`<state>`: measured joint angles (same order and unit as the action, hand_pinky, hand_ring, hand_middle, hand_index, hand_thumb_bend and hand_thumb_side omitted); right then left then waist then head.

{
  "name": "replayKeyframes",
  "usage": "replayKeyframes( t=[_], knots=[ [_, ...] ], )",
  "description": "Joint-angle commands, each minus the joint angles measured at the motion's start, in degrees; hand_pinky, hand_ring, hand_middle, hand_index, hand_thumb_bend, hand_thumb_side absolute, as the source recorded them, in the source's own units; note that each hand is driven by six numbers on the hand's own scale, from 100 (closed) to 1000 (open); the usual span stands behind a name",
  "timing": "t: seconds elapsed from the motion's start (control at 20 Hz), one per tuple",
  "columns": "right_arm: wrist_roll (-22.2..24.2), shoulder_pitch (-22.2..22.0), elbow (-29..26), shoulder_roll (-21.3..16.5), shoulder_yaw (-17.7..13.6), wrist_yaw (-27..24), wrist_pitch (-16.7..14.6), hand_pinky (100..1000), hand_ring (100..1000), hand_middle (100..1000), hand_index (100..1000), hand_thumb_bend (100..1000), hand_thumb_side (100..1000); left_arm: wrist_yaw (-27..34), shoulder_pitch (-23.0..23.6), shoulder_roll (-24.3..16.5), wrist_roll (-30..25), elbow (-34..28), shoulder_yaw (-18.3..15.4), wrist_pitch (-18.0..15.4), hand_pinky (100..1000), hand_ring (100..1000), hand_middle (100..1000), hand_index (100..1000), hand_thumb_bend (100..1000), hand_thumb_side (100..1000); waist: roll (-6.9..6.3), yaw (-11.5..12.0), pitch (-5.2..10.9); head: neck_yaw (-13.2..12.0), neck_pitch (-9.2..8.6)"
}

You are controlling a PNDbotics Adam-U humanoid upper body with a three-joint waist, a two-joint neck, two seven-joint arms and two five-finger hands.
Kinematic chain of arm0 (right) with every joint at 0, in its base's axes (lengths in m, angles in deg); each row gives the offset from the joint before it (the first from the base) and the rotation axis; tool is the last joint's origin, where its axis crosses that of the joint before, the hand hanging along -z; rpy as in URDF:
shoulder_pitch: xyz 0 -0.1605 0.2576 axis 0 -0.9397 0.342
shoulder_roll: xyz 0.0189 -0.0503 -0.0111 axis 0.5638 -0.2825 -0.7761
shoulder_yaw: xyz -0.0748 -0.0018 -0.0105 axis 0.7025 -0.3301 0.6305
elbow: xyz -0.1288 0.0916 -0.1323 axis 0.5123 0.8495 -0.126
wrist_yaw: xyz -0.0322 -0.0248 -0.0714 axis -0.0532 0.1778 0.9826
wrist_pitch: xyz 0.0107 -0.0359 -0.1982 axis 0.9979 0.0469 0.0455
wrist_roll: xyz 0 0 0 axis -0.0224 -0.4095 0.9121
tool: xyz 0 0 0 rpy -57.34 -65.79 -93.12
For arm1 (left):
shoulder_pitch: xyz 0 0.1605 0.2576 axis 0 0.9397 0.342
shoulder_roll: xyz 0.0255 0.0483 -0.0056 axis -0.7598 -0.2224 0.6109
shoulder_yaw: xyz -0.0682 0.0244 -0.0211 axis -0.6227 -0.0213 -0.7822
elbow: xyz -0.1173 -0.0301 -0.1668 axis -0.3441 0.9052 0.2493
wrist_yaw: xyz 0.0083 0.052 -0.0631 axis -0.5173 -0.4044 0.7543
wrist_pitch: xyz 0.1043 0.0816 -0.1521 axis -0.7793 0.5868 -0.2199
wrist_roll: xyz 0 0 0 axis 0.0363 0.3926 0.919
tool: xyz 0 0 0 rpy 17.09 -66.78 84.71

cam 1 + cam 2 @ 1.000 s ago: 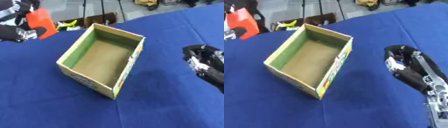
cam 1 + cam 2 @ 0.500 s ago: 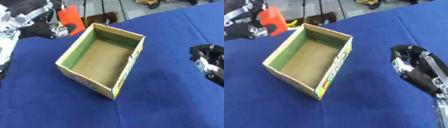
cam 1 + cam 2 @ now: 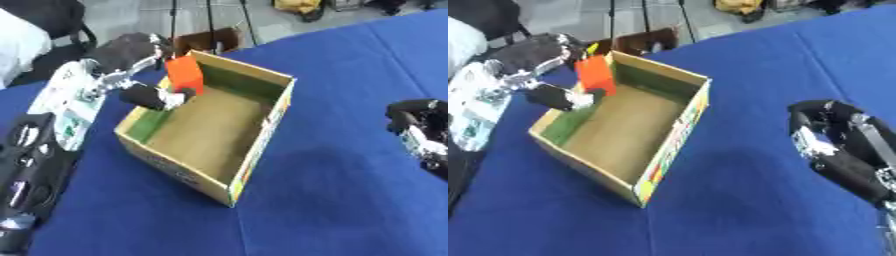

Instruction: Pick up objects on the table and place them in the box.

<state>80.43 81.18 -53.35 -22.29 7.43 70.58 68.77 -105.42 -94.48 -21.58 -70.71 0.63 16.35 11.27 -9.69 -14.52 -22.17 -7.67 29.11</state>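
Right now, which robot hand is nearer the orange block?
Left. The left hand holds the orange block over the box; the right hand hangs well beyond the box's other side.

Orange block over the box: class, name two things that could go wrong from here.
1. The left robot hand holds the orange block right at the box wall's far corner; released now, it might catch the rim or fall outside.
2. That hand may nudge the light box askew.

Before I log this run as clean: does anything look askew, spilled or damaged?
Nothing stands out. The box sits flat and intact on the blue table, interior bare. The left hand holds the orange block over its far corner; the right hand hangs curled, holding nothing.
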Motion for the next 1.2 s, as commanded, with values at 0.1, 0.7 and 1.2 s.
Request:
replayKeyframes(
  t=[0.1,0.7,1.2],
  knots=[
    [0.2,0.9,-0.7,-0.9,0.1,-0.6,-0.3,854,836,526,737,100,467,-1.9,-1.4,-0.1,0.8,1.0,0.3,-0.9,337,526,542,618,100,779,0.69,-0.1,0.93,-0.4,-0.95],
    [0.3,0.9,-0.6,-0.4,0.1,-0.5,-0.2,853,833,524,735,100,409,-3.8,-1.0,0.0,-9.3,1.9,0.8,-6.5,741,900,950,1000,925,762,1.03,-0.3,1.37,0.5,-0.76],
    [-0.3,0.7,-0.7,0.1,-0.2,-0.5,-0.1,853,833,524,735,100,416,4.6,0.9,-1.4,3.5,-5.5,-4.3,0.8,659,820,860,983,957,1000,1.82,0.8,1.83,1.6,0.32]
  ],
)
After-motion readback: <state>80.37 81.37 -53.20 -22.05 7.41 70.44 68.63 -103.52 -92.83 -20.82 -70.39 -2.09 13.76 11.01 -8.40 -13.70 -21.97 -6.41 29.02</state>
